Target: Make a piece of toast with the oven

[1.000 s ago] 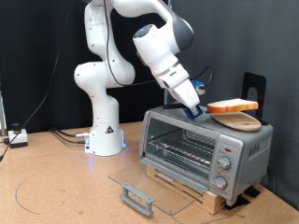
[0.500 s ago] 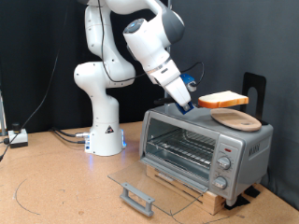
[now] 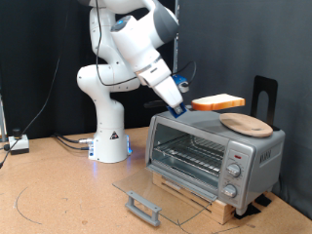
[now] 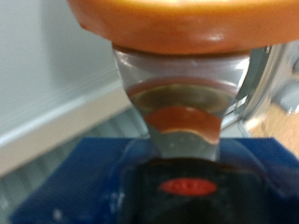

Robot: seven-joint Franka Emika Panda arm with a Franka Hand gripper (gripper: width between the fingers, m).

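My gripper (image 3: 191,104) closed on the handle of a spatula, holding the piece of toast (image 3: 218,101) on its blade in the air above the oven (image 3: 210,151), oven door (image 3: 156,193) open and lying flat, round wooden board (image 3: 246,123) resting on the oven top.

Wooden table (image 3: 58,200) under robot base (image 3: 108,146), oven (image 3: 214,151)

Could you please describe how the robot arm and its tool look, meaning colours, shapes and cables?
The arm is glossy white, with rounded segments and dark joint rings, on a white base with a small blue light. Its tool has blue parts at its fingers. Cables trail across the table from the base.
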